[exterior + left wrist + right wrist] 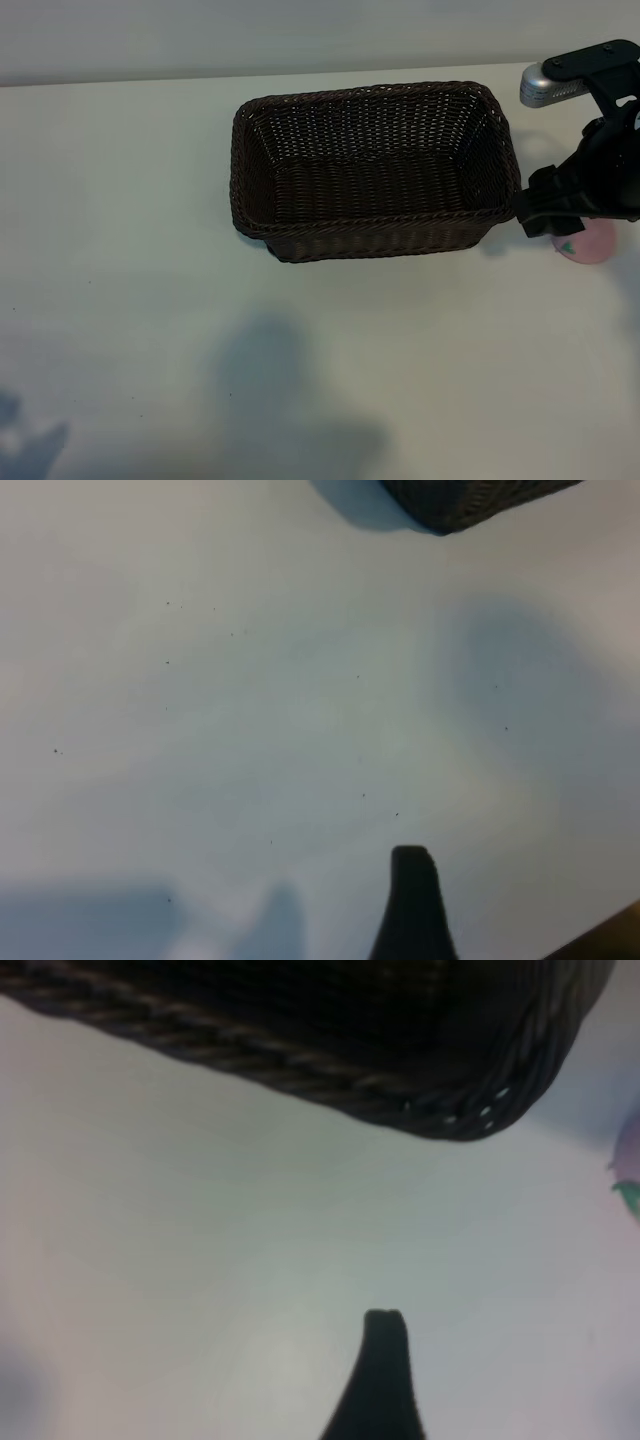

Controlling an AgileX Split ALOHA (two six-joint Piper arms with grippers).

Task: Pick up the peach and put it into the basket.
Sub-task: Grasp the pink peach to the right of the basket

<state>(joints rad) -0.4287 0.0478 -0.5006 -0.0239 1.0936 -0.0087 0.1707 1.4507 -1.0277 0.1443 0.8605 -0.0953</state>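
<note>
The dark-brown wicker basket [372, 170] stands empty in the middle of the table. The pale-pink peach [590, 244] with its green leaf mark lies on the table just beyond the basket's right end, partly hidden under my right arm. My right gripper [547, 213] hovers between the basket's corner and the peach, open and holding nothing. Its wrist view shows one dark finger [384, 1370], the basket's braided rim [300, 1060] and a sliver of the peach [630, 1165]. The left arm is outside the exterior view. Its finger [412, 905] hangs over bare table, open, far from the basket's corner [470, 500].
The white table [150, 250] stretches to the left and front of the basket, crossed by soft shadows. A silver and black part of the right arm [560, 78] reaches over the table's back right corner. The wall's edge runs behind the basket.
</note>
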